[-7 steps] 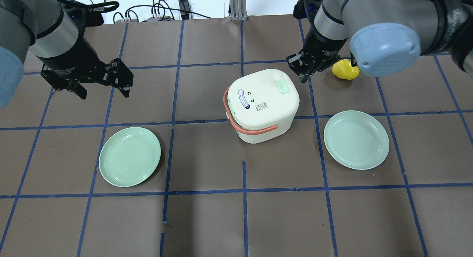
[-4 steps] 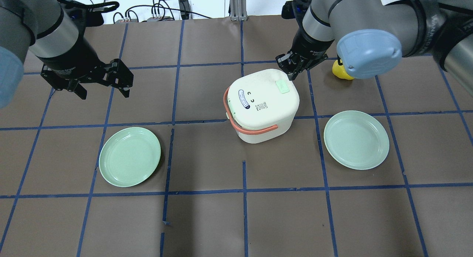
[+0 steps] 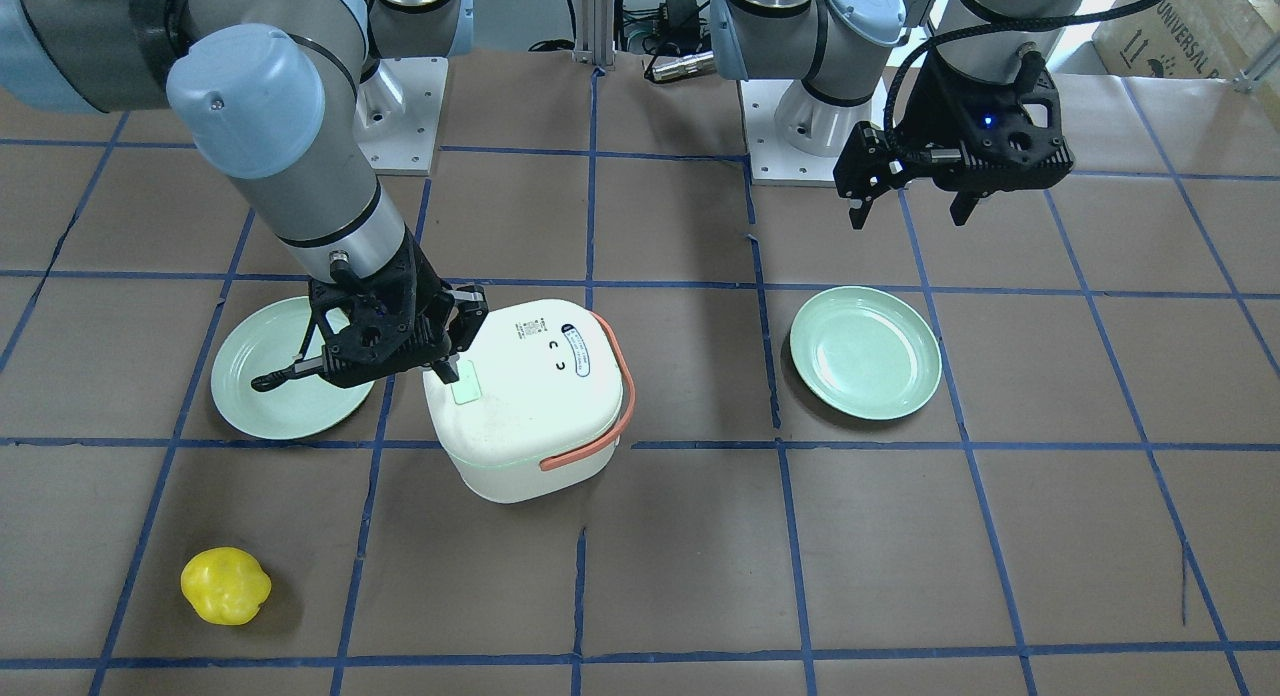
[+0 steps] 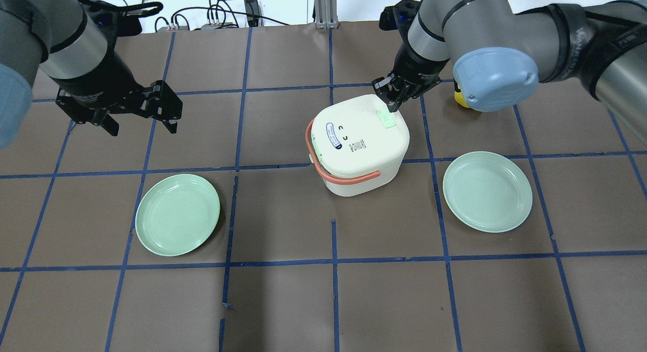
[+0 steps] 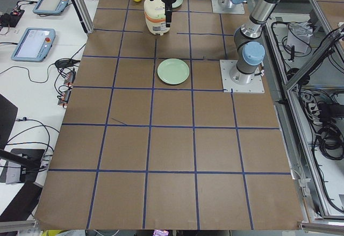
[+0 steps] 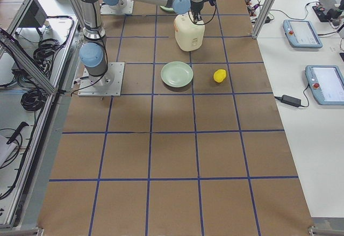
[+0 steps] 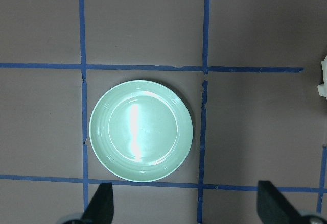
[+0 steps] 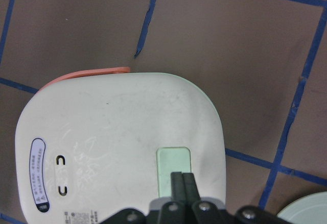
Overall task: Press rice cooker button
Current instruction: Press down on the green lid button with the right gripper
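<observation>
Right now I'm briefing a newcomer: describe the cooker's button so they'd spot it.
Find the white rice cooker mid-table, between two green plates. On its lid, under the right gripper, is the button: a small mint-green rectangle, unlike the dark printed marks opposite.

Brown worktop point(image 4: 283, 301) gridded with blue tape point(image 4: 333, 261). White bench point(image 6: 322, 155) alongside, carrying 2 blue-edged control tablets point(image 6: 325, 84). Aluminium frame post point(image 4: 326, 8) at the far edge. Black cables point(image 5: 326, 139) coiled beyond another edge. Even, soft light.

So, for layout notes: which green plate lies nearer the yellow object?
The round pale green plate on the robot's right; the other plate lies beyond the white rice cooker from the yellow object.
</observation>
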